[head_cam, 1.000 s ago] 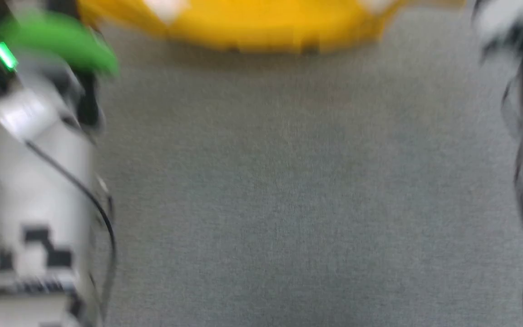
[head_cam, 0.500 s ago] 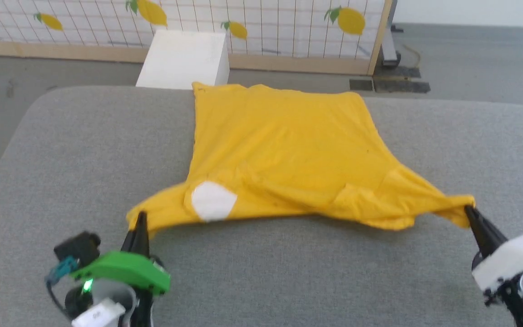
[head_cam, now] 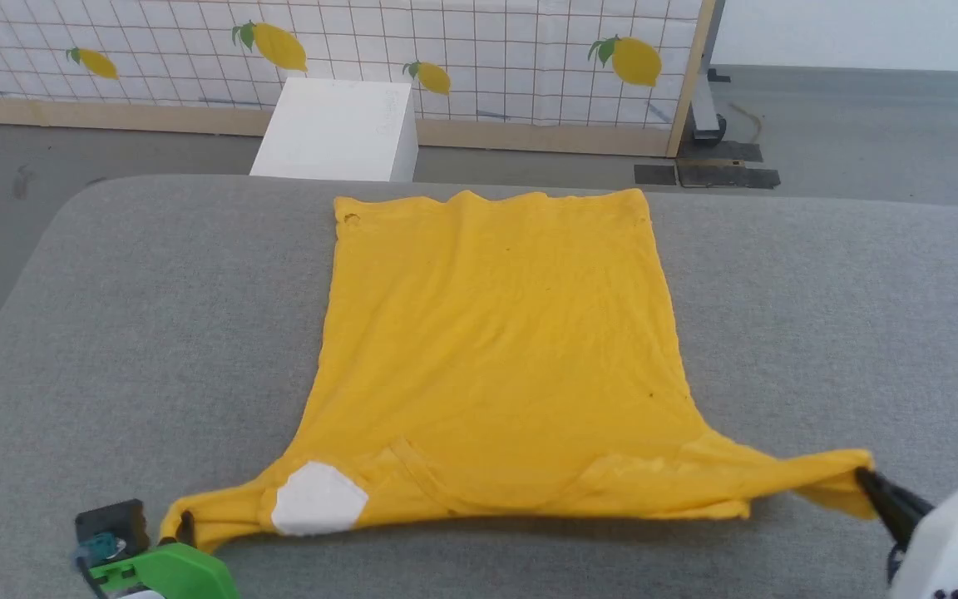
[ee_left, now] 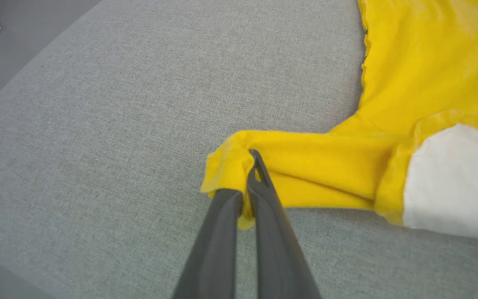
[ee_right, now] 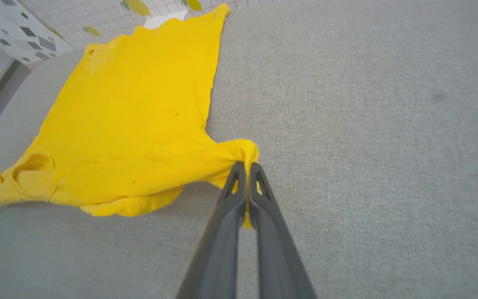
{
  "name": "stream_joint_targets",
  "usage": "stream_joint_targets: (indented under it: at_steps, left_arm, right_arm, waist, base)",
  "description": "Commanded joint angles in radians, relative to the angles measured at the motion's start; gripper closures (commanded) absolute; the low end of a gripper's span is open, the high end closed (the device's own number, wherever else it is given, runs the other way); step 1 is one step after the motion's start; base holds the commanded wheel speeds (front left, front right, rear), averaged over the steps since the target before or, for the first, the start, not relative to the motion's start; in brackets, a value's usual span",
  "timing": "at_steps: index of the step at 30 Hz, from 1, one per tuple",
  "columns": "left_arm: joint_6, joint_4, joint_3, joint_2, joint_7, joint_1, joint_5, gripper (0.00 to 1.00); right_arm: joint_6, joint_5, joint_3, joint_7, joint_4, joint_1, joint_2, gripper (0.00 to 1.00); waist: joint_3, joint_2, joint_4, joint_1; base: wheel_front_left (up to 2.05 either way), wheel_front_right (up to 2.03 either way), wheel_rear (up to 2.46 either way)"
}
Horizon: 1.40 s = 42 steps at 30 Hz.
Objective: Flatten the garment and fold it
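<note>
The yellow garment [head_cam: 496,349] lies spread on the grey padded table [head_cam: 113,316], hem at the far side, sleeves and neck toward me. A white patch [head_cam: 318,499] shows near its left shoulder. My left gripper [head_cam: 186,526] is shut on the left sleeve's end [ee_left: 226,166], near the table's front left. At the front right, my right gripper [head_cam: 866,478] is shut on the right sleeve's end [ee_right: 243,151]. Both sleeves are pulled outward and taut. In the wrist views the cloth sits pinched between the dark fingers [ee_left: 264,195] [ee_right: 230,199].
A white box [head_cam: 338,129] stands on the floor beyond the table's far edge, before a gridded lemon-print screen [head_cam: 487,50]. Bare grey table surface lies left and right of the shirt. Dark floor plates [head_cam: 708,173] lie at the far right.
The head camera swung up from a blurred close view to the whole table. Since half a second ago both grippers have drawn the sleeves toward me, and the shirt's body lies longer and flatter.
</note>
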Motion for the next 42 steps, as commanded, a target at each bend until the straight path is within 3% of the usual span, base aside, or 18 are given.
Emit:
stream_joint_targets:
  at_steps: [1,4,10,18,19,20,24,29,35,38,42]
  left_arm:
    - [0.011,0.006,-0.011,0.015,0.016,0.006,0.022,1.0]
    - [0.019,0.015,-0.029,0.012,0.031,-0.006,0.035,1.0]
    - [0.018,0.016,-0.034,-0.012,0.009,-0.024,0.02,1.0]
    - [0.006,0.005,-0.037,-0.031,-0.031,-0.025,0.0,1.0]
    - [0.006,0.003,-0.037,-0.032,-0.033,-0.025,0.0,1.0]
    - [0.007,0.001,-0.037,-0.033,-0.035,-0.023,-0.002,1.0]
    - [0.007,-0.01,-0.036,-0.032,-0.039,-0.019,-0.007,1.0]
    - [0.014,-0.038,-0.026,-0.035,-0.043,-0.01,-0.021,1.0]
    - [0.016,-0.085,-0.014,-0.035,-0.069,-0.001,-0.032,1.0]
    - [-0.002,-0.115,-0.013,-0.038,-0.087,-0.011,-0.046,1.0]
    - [-0.031,-0.162,-0.036,-0.046,-0.109,-0.046,-0.048,1.0]
  right_arm:
    - [-0.001,-0.018,0.035,0.055,-0.025,-0.003,-0.021,1.0]
    - [-0.001,-0.037,0.109,0.149,-0.041,-0.041,-0.047,1.0]
    - [-0.001,-0.121,0.268,0.329,0.058,-0.091,-0.107,1.0]
    - [-0.001,-0.132,0.387,0.363,0.197,-0.108,-0.127,1.0]
    - [-0.001,-0.132,0.393,0.348,0.202,-0.113,-0.129,0.55]
    - [-0.001,-0.127,0.394,0.334,0.208,-0.118,-0.129,0.0]
    - [-0.001,-0.08,0.354,0.293,0.181,-0.128,-0.122,0.0]
    - [-0.001,0.053,0.222,0.264,0.053,-0.122,-0.063,0.0]
    - [-0.001,0.087,0.022,0.046,-0.045,-0.219,0.063,0.0]
    - [-0.001,0.029,-0.023,-0.134,-0.022,-0.326,0.089,0.0]
    - [-0.001,-0.041,-0.02,-0.271,0.093,-0.473,0.103,0.0]
  waist:
    - [0.004,0.0,-0.005,0.0001]
    - [0.011,0.0,-0.005,0.0001]
    - [0.032,0.0,0.004,0.0001]
    - [0.044,0.0,0.007,0.0001]
    - [0.043,0.0,0.006,0.0001]
    - [0.042,0.0,0.004,0.0001]
    - [0.036,0.0,0.0,0.0001]
    - [0.031,0.0,-0.005,0.0001]
    - [0.045,0.0,-0.011,0.0001]
    - [0.085,0.0,0.0,0.0001]
    - [0.163,0.0,0.03,0.0001]
  base:
    - [0.0,0.0,0.0]
    - [0.0,0.0,0.0]
    - [0.0,0.0,0.0]
    - [0.0,0.0,0.0]
    - [0.0,0.0,0.0]
    - [0.0,0.0,0.0]
    - [0.0,0.0,0.0]
    - [0.0,0.0,0.0]
    - [0.0,0.0,0.0]
    - [0.0,0.0,0.0]
    - [0.0,0.0,0.0]
